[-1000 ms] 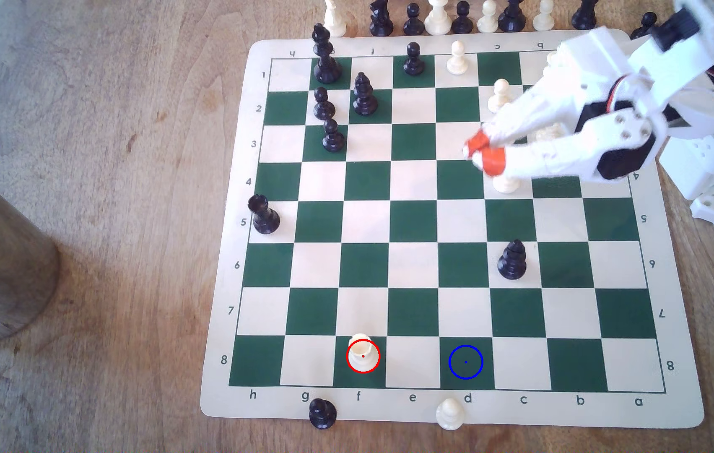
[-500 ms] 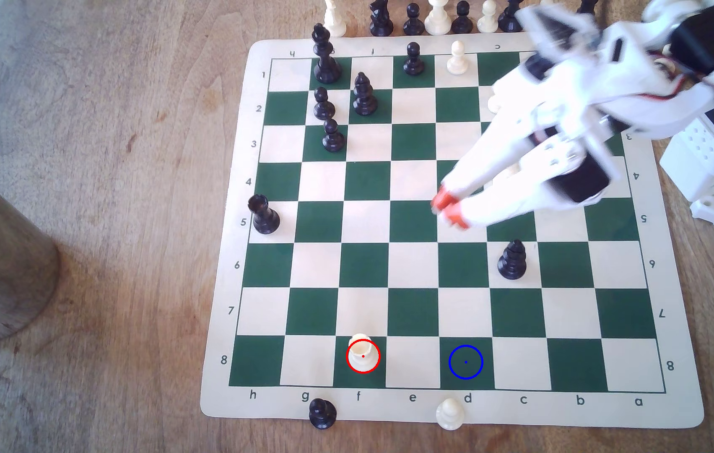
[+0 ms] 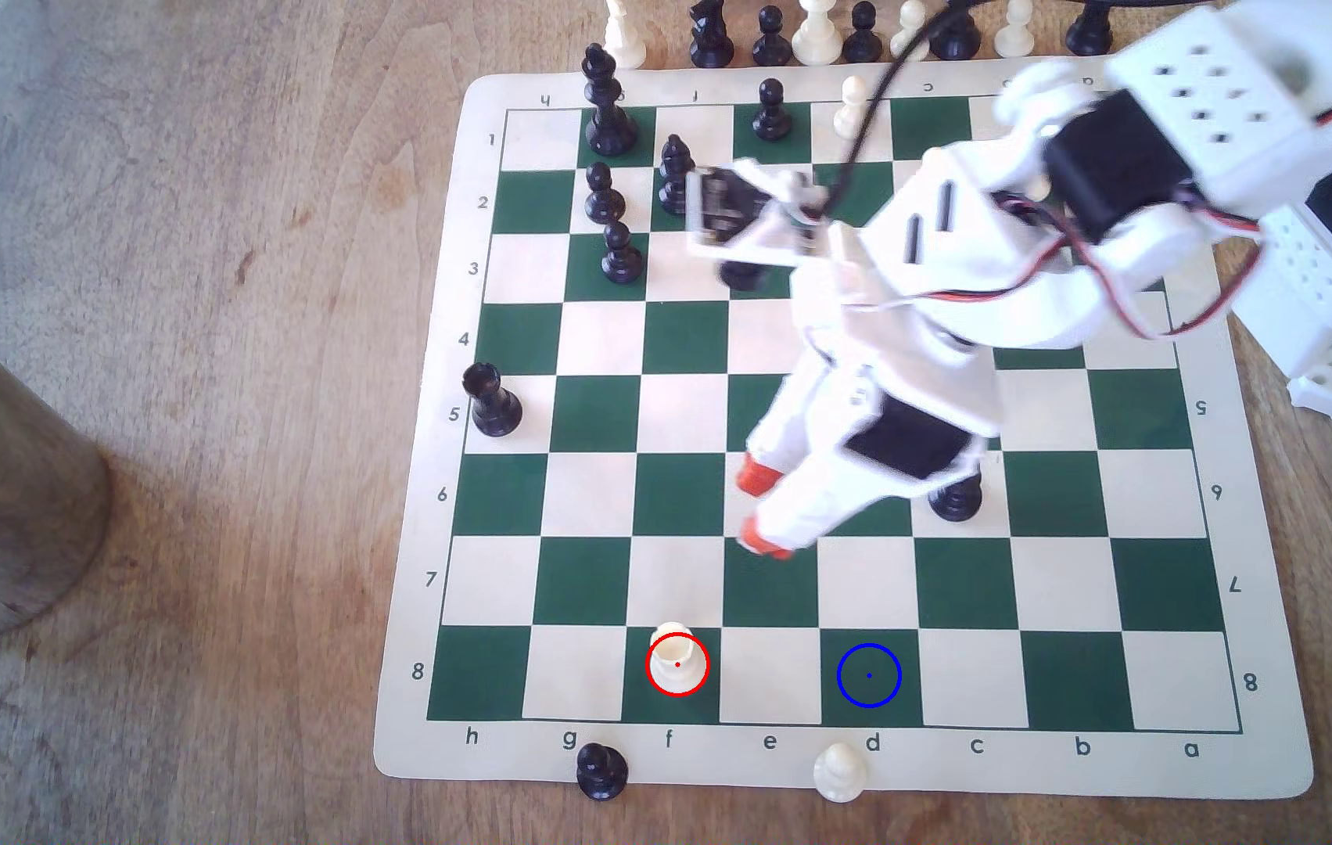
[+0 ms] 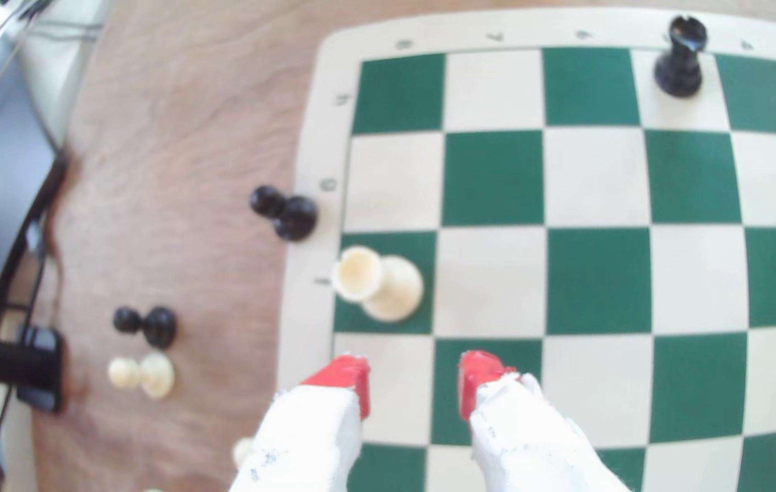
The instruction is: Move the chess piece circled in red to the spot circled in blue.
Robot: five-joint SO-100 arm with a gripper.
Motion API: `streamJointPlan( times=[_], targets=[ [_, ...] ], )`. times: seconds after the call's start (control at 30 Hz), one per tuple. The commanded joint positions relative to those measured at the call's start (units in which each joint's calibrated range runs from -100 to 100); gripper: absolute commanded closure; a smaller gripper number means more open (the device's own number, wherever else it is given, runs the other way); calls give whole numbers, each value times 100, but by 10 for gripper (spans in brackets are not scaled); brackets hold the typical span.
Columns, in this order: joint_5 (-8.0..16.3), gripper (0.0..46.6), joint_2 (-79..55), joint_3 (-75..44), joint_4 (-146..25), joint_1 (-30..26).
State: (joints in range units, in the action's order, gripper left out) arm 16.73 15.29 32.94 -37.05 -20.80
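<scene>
I have the gripper out over the middle of the chessboard, its two red-tipped fingers spread apart with nothing between them. In the exterior view the tips hang over the squares around rows 6 and 7, near the e file. The cream-white rook stands upright on the dark green f8 square, ringed in red, on the board's near edge row. It sits apart from the gripper, lower in the exterior view and toward that view's left, with about a row of bare squares between the tips and the piece.

From the wrist view the rook is just ahead of the open fingertips, nearer the one over the cream square than the other, and not touching either. The gripper shows a clear gap in this view.

The blue-circled spot is the dark green d8 square in the same row as the rook, two files toward the exterior view's right, and bare. A black pawn and a cream pawn stand at the board's near border. A black rook stands at the h5 edge. The board lies on a wooden worktop.
</scene>
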Motion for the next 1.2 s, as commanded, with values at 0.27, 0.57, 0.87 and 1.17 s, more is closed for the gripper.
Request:
streamJointPlan(
  times=[0.27,0.57,0.87,1.17],
  targets=[
    [244,264,-1682,-3176,-898,-36],
    [244,270,-2531,-3729,-1364,-114],
    [283,284,-3167,-4183,-1495,-185],
    [322,276,-3431,-4319,-1569,-247]
  ],
)
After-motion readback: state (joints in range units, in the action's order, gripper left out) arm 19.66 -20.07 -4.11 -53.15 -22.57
